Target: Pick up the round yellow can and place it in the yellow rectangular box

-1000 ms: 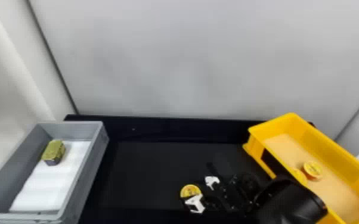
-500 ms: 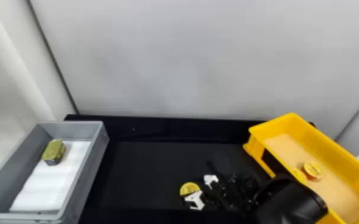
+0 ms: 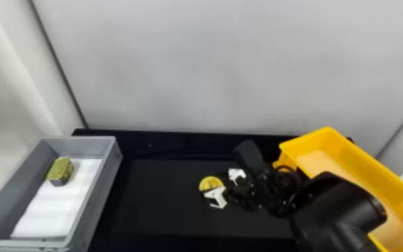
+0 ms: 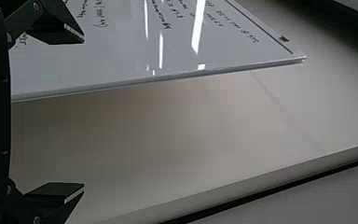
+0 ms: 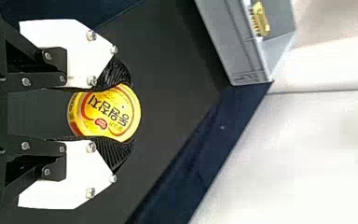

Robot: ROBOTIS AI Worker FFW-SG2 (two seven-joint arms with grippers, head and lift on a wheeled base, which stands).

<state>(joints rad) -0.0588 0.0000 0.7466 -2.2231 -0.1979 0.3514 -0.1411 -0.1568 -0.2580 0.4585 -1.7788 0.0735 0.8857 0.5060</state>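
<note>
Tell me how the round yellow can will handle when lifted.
The round yellow can looks undented between the ribbed pads of the right gripper, so probably stiff. Its curved side might let it turn, but pads hugging it should limit slipping.

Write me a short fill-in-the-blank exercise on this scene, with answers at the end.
The round yellow can is between the fingers of the robot's ____ gripper.
The box holding the gold block is coloured ____.
The sheet under the block is coloured ____.
Missing words: right; gray; white
</note>
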